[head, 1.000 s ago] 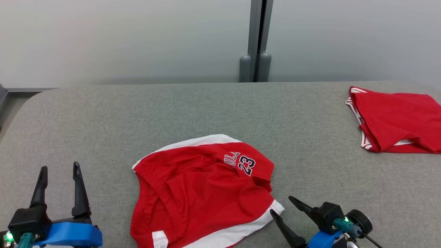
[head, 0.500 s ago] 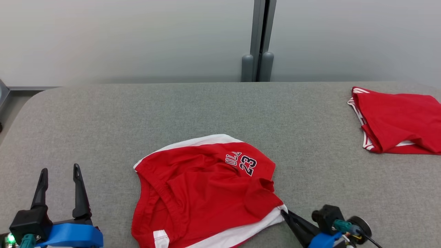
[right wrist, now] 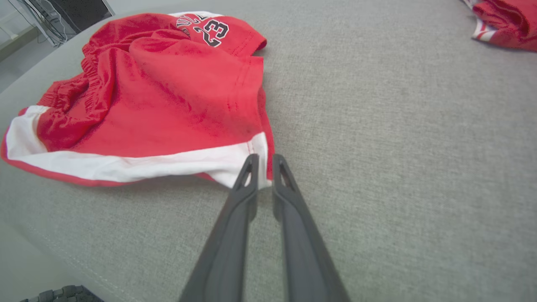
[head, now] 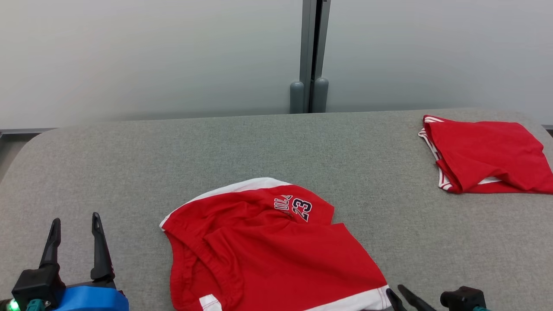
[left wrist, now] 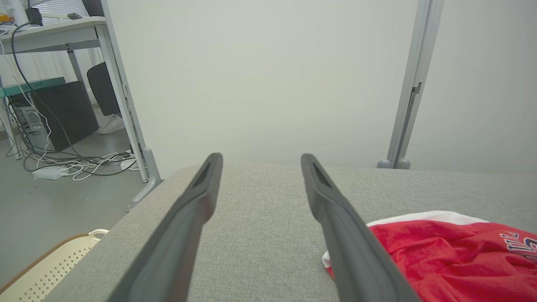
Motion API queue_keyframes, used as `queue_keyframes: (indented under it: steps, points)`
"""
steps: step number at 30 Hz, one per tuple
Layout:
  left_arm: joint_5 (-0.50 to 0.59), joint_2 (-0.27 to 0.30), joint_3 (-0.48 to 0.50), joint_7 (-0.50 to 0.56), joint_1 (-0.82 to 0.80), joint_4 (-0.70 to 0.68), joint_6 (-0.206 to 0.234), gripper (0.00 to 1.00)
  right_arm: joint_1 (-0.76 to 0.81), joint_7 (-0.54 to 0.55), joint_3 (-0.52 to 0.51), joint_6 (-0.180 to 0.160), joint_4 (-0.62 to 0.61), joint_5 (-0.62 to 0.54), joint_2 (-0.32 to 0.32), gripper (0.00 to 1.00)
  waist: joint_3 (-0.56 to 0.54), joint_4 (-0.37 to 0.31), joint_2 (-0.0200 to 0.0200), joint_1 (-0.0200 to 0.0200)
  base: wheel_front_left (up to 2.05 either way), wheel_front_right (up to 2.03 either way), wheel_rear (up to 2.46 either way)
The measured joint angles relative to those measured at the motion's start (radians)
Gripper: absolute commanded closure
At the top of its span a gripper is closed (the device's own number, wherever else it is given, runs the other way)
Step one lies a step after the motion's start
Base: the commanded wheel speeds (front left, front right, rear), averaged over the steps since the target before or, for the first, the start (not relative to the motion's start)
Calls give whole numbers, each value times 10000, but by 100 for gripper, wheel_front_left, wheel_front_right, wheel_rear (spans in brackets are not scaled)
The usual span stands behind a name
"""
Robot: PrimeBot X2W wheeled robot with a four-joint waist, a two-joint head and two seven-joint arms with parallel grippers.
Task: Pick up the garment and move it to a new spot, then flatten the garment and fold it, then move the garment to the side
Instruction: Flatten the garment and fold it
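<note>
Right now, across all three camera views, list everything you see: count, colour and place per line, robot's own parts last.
red shorts: one, red with white trim, rumpled mid-table
folded garment: one, red, table's far right
table: one, grey fabric, under both garments
post: one, grey, behind the table
desk: one, pale grey, beyond the table's left end
cables: several, black and white, floor by the desk
tray: one, cream, floor by the table's left corner
left gripper: one, dark, open, left of the shorts
right gripper: one, dark, opening at the shorts' white hem corner
</note>
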Motion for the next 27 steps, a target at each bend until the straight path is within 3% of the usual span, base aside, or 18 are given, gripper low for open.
queue_keyframes:
  steps: [11, 19, 27]
  points:
    - [-54, 173, 12, 40, 215, -29, 6, 0, -404, -673, -2163, 2, -1335, -1035, 552, 0, -208, -233, 0, 1, 0, 0, 0]
    - [50, 393, -71, 288, 380, -257, 92, 0, -605, -1434, -3020, 2, -1396, -1816, 1498, 0, -363, -153, 0, 0, 0, 0, 0]
    - [98, 602, -128, 537, 896, -685, 165, 0, -217, -1522, -3812, 2, -1453, -2401, 1749, 0, -495, -98, 0, 0, 0, 0, 0]
